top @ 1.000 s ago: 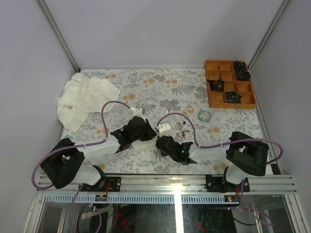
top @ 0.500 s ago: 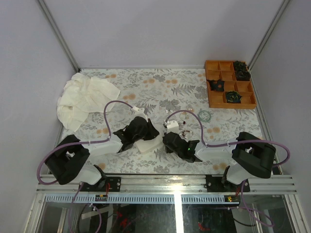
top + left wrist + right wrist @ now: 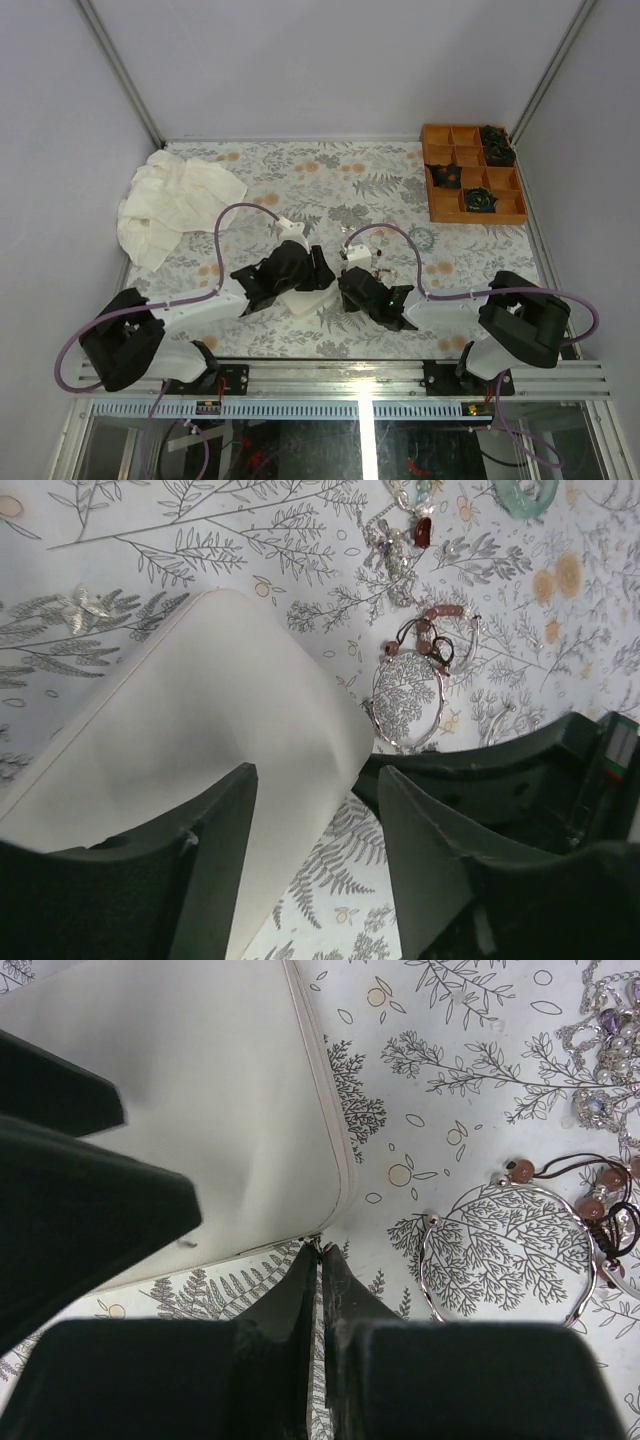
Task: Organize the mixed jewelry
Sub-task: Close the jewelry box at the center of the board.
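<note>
A pale jewelry box (image 3: 303, 301) lies closed on the patterned table between my two grippers. My left gripper (image 3: 315, 815) is open, its fingers astride the box's (image 3: 200, 710) near corner without pinching it. My right gripper (image 3: 320, 1252) is shut on a small metal zipper pull at the edge of the box (image 3: 180, 1090). The mixed jewelry lies just beyond: a thin silvery hoop (image 3: 505, 1250), a dark cord with pink beads (image 3: 430, 640), a red earring (image 3: 422, 530), a silvery cluster (image 3: 600, 1030) and a pale teal bracelet (image 3: 418, 238).
An orange compartment tray (image 3: 437, 197) with dark rosettes stands at the back right. A crumpled white cloth (image 3: 175, 200) lies at the back left. Purple cables loop above both arms.
My left gripper has opened over the box's corner. It has risen a little, and the right gripper has shifted slightly to the right and stayed shut at the box's edge.
</note>
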You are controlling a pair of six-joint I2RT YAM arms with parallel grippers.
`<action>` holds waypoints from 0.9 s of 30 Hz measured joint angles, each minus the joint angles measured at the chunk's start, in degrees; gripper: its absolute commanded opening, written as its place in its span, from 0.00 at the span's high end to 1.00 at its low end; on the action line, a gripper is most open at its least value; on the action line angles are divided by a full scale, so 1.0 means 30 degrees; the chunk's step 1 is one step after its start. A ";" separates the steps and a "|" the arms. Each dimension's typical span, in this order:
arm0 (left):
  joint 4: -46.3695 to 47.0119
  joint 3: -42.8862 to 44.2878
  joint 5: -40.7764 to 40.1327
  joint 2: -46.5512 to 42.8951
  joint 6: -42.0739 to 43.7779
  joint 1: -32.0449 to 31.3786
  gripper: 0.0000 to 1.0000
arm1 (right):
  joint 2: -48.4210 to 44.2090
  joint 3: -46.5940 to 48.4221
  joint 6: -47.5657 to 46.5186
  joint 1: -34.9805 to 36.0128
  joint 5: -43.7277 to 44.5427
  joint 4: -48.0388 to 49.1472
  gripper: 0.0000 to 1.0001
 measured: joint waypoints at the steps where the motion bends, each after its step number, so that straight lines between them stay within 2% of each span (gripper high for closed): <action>1: -0.0925 0.0364 -0.0175 -0.0270 0.0328 -0.0102 0.47 | 0.0000 0.0000 -0.0015 -0.0007 -0.0022 0.0007 1.00; 4: -0.3315 0.1734 -0.0648 -0.0656 0.1319 -0.0160 0.52 | 0.0000 0.0000 -0.0102 -0.0029 -0.0146 0.0007 1.00; 8: -0.6819 0.4612 -0.1158 -0.0284 0.2718 -0.0160 0.65 | -0.0102 0.0000 -0.0299 -0.0058 -0.0408 0.0000 1.00; 12: -0.9020 0.6273 -0.1253 0.0415 0.3410 -0.0153 0.73 | -0.0386 0.0000 -0.0423 -0.0124 -0.0488 -0.0029 1.00; 22: -1.1759 0.7162 -0.0685 0.3060 0.3796 -0.0576 0.73 | -0.0670 -0.0007 -0.0510 -0.0270 -0.0984 0.0000 1.00; 27: -1.1803 0.7220 -0.0408 0.3679 0.3774 -0.1246 0.65 | -0.0670 -0.0372 -0.0423 -0.0270 -0.1275 0.0109 1.00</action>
